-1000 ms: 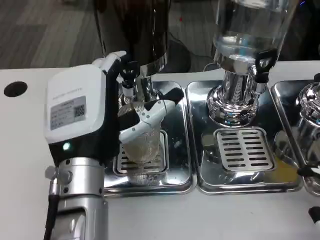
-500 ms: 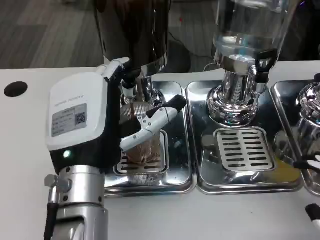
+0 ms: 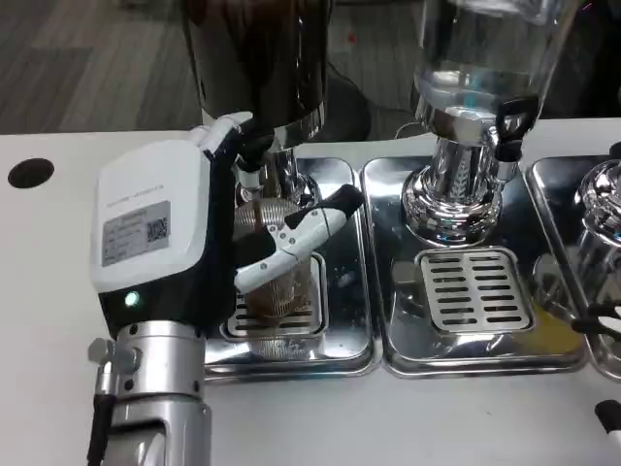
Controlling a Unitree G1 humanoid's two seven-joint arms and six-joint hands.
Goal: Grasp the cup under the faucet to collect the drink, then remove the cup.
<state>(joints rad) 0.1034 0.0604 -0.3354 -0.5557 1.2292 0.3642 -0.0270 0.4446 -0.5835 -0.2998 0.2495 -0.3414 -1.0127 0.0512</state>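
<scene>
The cup (image 3: 281, 286), a clear ribbed vessel, stands on the slotted grate of the left drip tray (image 3: 349, 291), directly beneath the dark faucet (image 3: 254, 155) of the left dispenser (image 3: 262, 58). The cup holds a brownish liquid; the fill level cannot be read. The left dispenser's reservoir is dark. The middle dispenser (image 3: 475, 78), to the right of the left hand, has a clear reservoir with clear liquid inside. Its chrome base stands on the middle drip tray (image 3: 398, 320), whose slotted grate (image 3: 475, 289) carries nothing.

The left hand (image 3: 175, 233) is raised from the near edge on its silver forearm (image 3: 150, 408), white back facing the camera, with a label and a lit green indicator visible on it. The hand is at the faucet above the cup: a white and black finger (image 3: 296, 233) crosses the front of the cup, and a further finger rises beside the faucet above it. The hand works the faucet over the cup, which still rests on the grate.

At the far right edge, small white and black parts of the right hand (image 3: 602, 325) appear; it is released.

The white table (image 3: 49, 291) supports all trays. A dark round hole (image 3: 29, 173) lies in the table to the left of the left hand. A third chrome dispenser base (image 3: 602, 209) stands at the right edge. Beyond the table, a grey wood-pattern floor (image 3: 87, 58) is visible.
</scene>
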